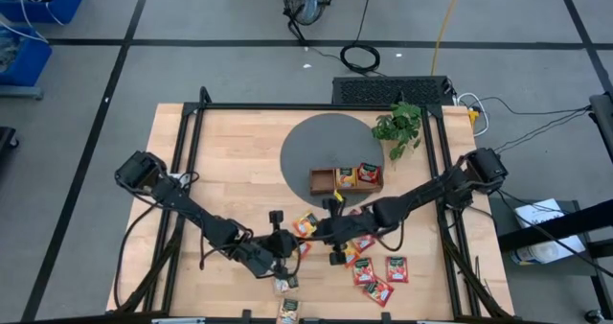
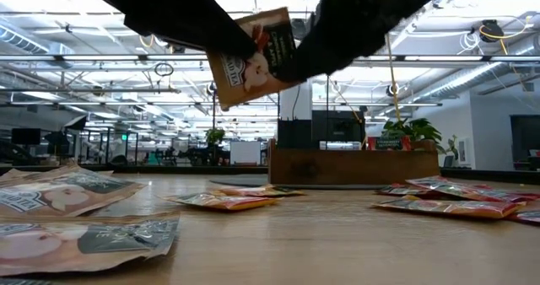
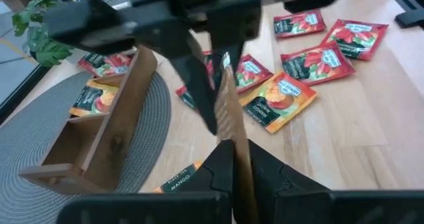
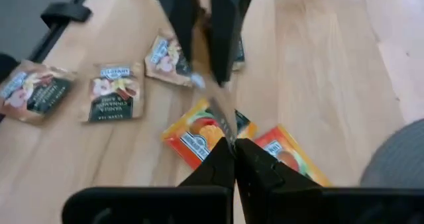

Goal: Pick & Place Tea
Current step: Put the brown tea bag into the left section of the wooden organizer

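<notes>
A pale beige tea sachet with a dark green mark hangs in the air between my two grippers, above the table's near middle. My left gripper comes from the left and is shut on it. My right gripper comes from the right and is shut on the same sachet. Other sachets lie flat on the wood: red ones at the near right, orange ones under the grippers, beige ones by the near edge. The wooden tray stands on a grey round mat. My left gripper pinches the beige sachet's left edge between its two fingers, slanting down from the table's left. The sachet stands on edge, tilted, clear of the table. My right gripper pinches the sachet's opposite edge between its two fingers, slanting down from the table's right.
The tray's middle and right compartments hold an orange sachet and a red one; its left compartment shows bare wood. A small green plant stands at the far right. Black frame rails run along the table's sides.
</notes>
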You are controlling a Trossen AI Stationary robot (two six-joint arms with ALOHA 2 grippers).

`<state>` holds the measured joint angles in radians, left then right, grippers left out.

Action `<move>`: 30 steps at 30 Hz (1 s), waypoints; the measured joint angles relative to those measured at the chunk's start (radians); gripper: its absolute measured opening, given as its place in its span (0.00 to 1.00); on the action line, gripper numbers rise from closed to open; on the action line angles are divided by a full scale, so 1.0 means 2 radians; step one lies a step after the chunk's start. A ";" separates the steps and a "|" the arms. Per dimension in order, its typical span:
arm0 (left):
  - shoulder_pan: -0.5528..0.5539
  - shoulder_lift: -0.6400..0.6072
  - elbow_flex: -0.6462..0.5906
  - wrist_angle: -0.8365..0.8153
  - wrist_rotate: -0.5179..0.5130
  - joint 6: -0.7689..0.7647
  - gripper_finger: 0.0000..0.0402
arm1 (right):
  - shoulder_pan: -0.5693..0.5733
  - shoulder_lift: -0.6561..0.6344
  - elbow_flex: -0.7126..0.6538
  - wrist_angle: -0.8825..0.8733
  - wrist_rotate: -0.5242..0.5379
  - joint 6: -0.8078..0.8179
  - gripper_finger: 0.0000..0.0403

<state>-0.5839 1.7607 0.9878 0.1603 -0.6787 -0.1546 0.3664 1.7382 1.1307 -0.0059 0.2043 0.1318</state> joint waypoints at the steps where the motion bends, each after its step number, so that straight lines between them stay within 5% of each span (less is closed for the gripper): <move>1: -0.001 0.000 0.000 -0.001 0.001 0.001 0.06 | 0.000 0.000 0.012 -0.020 0.000 -0.001 0.00; 9: -0.028 -0.017 0.000 -0.039 0.001 0.028 0.15 | -0.001 -0.002 0.051 -0.104 0.001 -0.006 0.00; 17: -0.089 -0.055 0.001 -0.230 -0.005 -0.175 0.30 | -0.039 -0.012 0.122 -0.299 0.030 0.008 0.00; 30: -0.184 -0.039 -0.033 -0.247 -0.098 -0.276 0.31 | -0.219 0.030 0.258 -0.541 -0.030 -0.057 0.00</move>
<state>-0.9509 1.6836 0.9217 -0.3329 -0.8752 -0.7059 -0.0726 1.7991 1.6475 -1.0877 0.1442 0.0179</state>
